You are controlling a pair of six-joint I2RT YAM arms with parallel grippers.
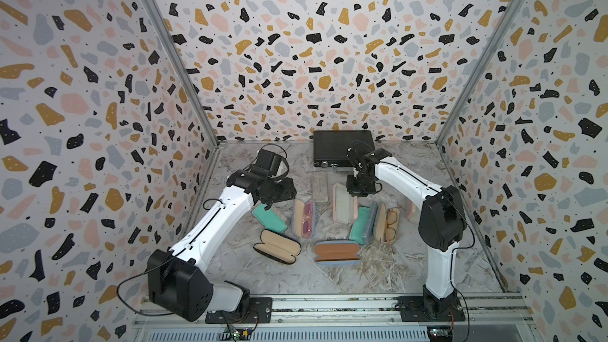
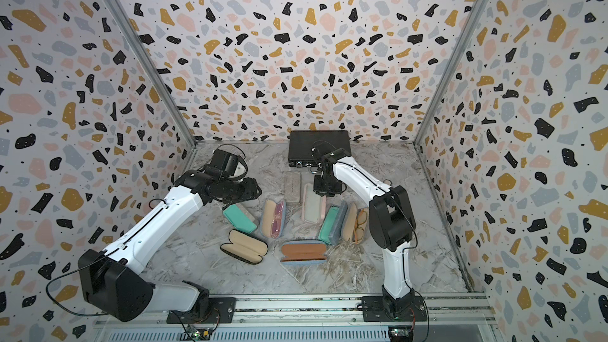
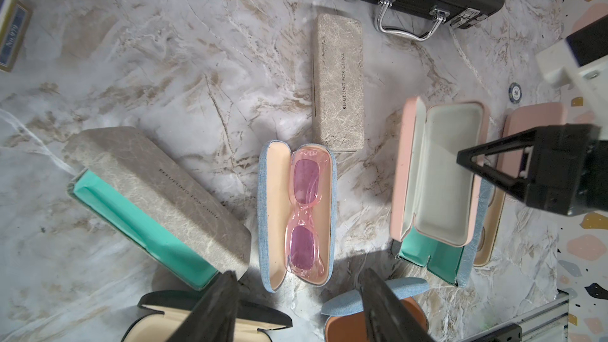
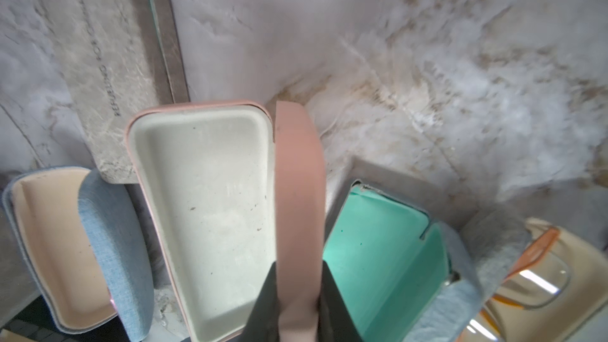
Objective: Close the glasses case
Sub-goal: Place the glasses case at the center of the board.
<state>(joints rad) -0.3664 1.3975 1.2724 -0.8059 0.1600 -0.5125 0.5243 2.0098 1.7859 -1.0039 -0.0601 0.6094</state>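
- Nearest me, a black case and an orange-lined case lie open; neither is in hand
- My left gripper hangs left of centre, jaws spread wide with nothing between them; it is well apart from the work and, in my judgement, not the arm for this step
- The pink glasses case lies right of centre, empty, long axis running near to far, between a blue case holding pink glasses on its left and a teal-lined case on its right
- My right gripper sits over that case's right long edge, jaws drawn in narrow and clamped on the pink lid, one finger on each face
- Governing relation: in the right wrist view the lid stands on edge along the right side of the tray, so the tray lies to the left of my grip; I judge the closing move must swing the lid leftward and down about the long axis
- Task judged not yet done: lid upright, tray uncovered
- Farther back, a closed grey case lies just far-left of the pink one, and a black hard case sits at the far wall; neither appears to obstruct
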